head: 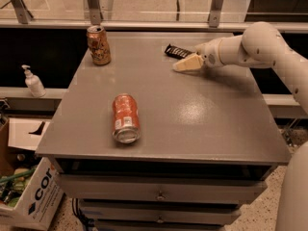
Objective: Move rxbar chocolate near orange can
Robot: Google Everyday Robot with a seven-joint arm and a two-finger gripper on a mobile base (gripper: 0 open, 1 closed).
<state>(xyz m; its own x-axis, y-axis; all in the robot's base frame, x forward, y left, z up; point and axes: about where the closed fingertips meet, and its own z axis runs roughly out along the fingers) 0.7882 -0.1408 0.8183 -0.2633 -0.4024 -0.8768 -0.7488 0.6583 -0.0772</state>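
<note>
The rxbar chocolate (176, 51) is a dark flat bar with pale print, lying near the table's far edge, right of centre. The orange can (98, 44) stands upright at the far left corner, dull brownish-orange with a silver top. My gripper (185, 63) reaches in from the right on a white arm; its cream fingers (188, 63) sit just in front of and to the right of the bar, touching or nearly touching its near end.
A brighter red-orange can (125, 118) with a white label lies on its side at the table's (202, 119) front left. A white pump bottle (33, 82) stands on a ledge to the left. A cardboard box (33, 196) sits on the floor below left.
</note>
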